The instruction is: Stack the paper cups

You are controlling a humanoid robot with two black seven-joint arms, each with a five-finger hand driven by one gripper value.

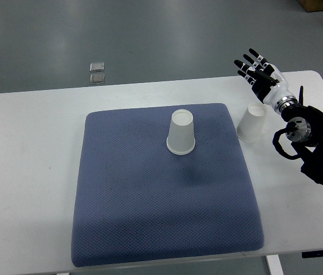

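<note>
Seen from steeply above: a white table [30, 172] with a blue-grey pad [150, 217] lying across its middle. Taken here as the landmark: that pad.

On the pad, toward its far edge and a little right of its centre line, one white paper cup [181, 133], standing upside down, wide mouth against the fabric, narrow base up. Nothing touching it.

Just off the pad's far right corner, on bare tabletop, a second white paper cup [251, 122], also upside down, leaning slightly in the picture, close beside the pad's edge but not on it. Well apart from the first cup.

Beyond that corner, farther right and farther back than the second cup, the right hand [257, 70], black fingers with white bands, spread apart and relaxed, holding nothing. Raised past the table's far edge, over grey floor in the picture, near the second cup but not touching it. White wrist and black forearm [316, 143] running back from it along the pad's right side to the picture's right edge.

No left arm anywhere in the picture.

Behind the pad's far left corner, off the table on the grey floor [150, 40], two small square grey plates [97, 71], one just beside the other.
</note>
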